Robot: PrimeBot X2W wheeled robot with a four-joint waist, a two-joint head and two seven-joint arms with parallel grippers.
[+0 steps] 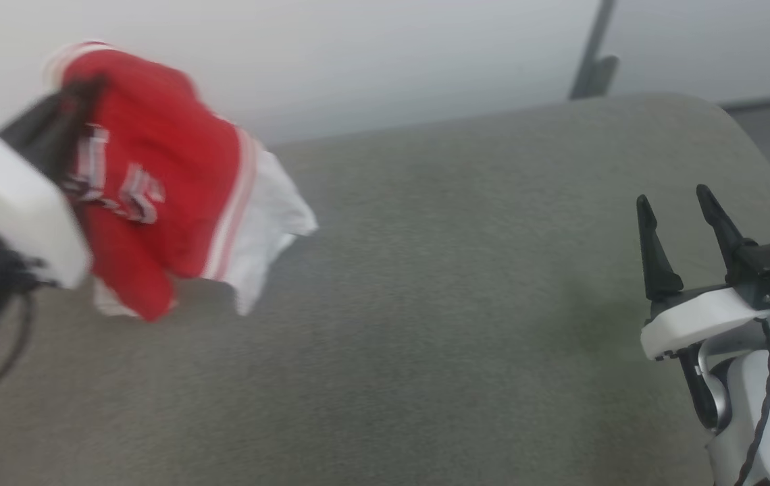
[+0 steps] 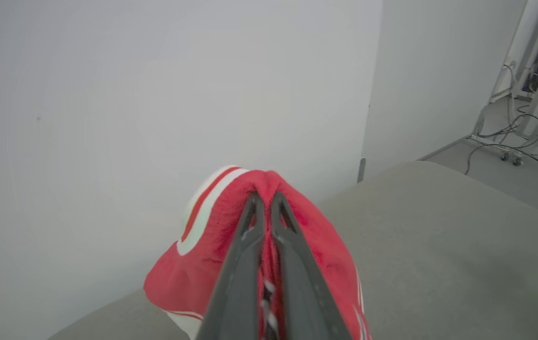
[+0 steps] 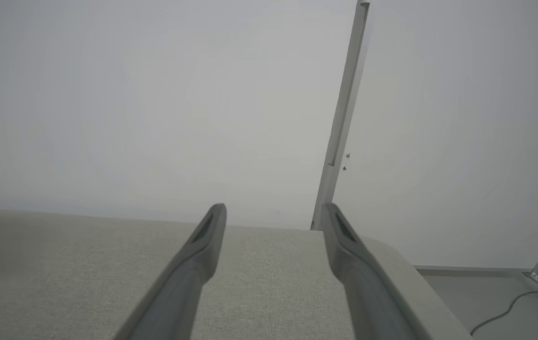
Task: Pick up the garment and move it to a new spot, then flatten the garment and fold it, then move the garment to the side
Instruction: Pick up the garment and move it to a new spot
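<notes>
Garment, a bunched red jersey-style shirt with white sleeves and striped trim (image 1: pixel 155 182), hangs at 10 o'clock in head view over grey fabric-covered surface (image 1: pixel 425 304). Left gripper (image 2: pixel 265 199) is clamped tight on its red cloth. Right gripper (image 1: pixel 671 196) sits at 4 o'clock, fingers spread apart.

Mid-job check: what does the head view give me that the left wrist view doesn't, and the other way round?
Head view: the garment from the front, with blurred lettering and a white sleeve hanging down, and the right gripper open over the table. Left wrist view: the left gripper shut on a bunched red fold, and cables on the floor beyond the table's corner. Both: the red garment, the grey table and the pale wall.
</notes>
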